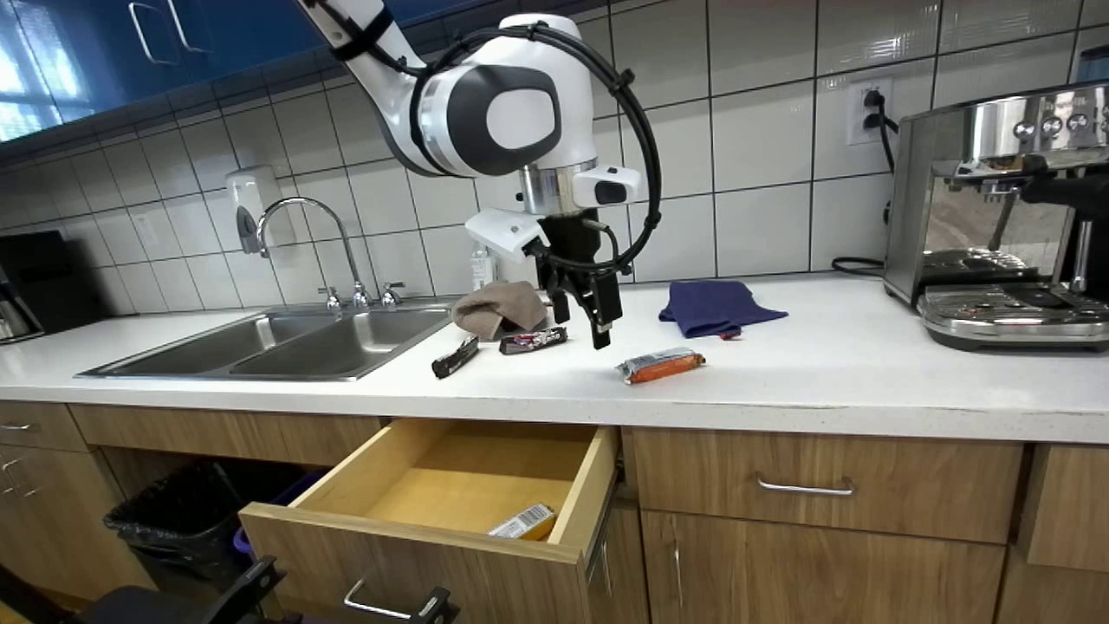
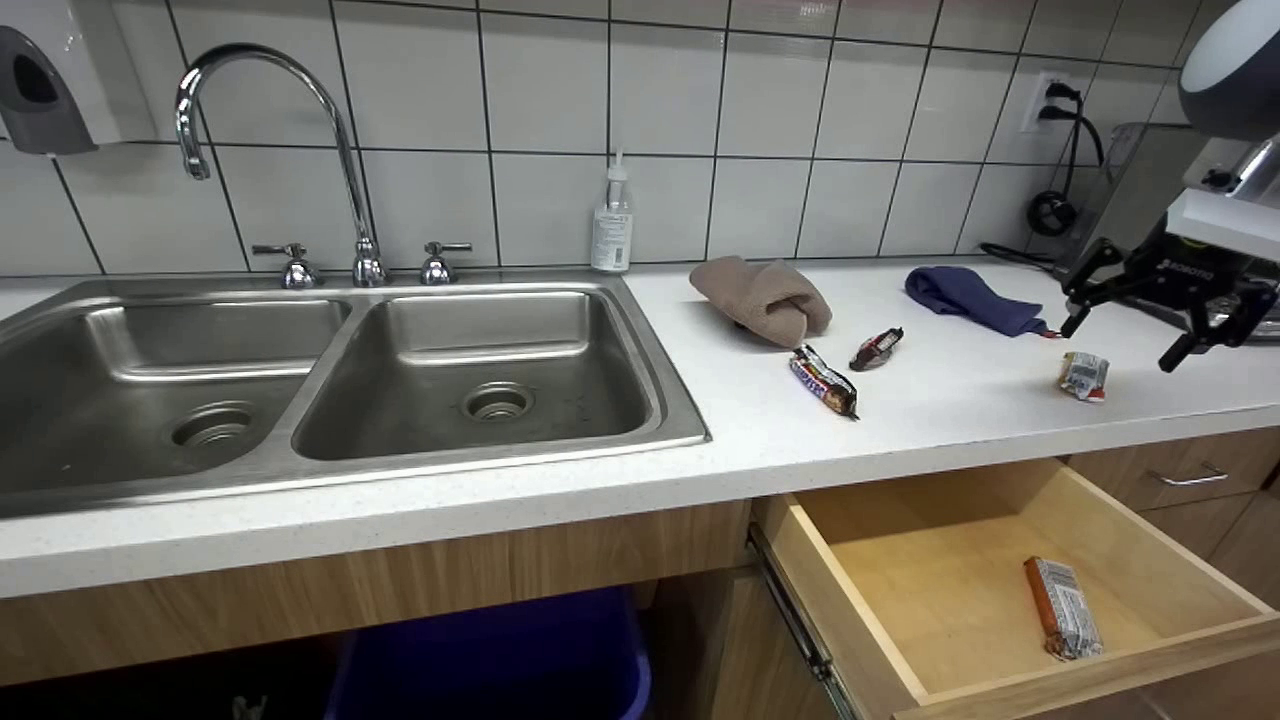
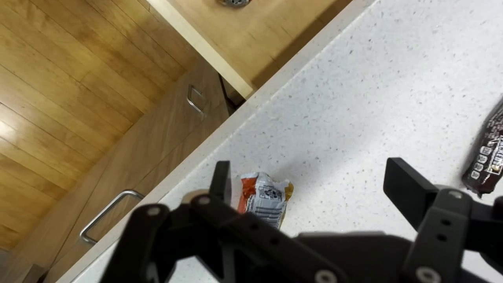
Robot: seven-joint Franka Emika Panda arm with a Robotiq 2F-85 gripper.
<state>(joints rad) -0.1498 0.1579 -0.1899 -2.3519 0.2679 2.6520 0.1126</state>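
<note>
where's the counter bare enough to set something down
Bare counter lies between the orange-wrapped bar and the coffee machine, and a smaller patch between that bar and two dark-wrapped bars, near the open gripper. It's crowded beside the sink: those two plus the brown cloth.

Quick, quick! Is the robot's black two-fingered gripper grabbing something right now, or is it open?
Gripper: open, its fingers wide apart, holding nothing.

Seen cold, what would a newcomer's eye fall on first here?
Probably the white robot arm, its open gripper hanging above the counter near an orange-wrapped bar. Next, the open drawer jutting from under the counter, with a packaged bar inside. Then the double steel sink set into the counter.
</note>
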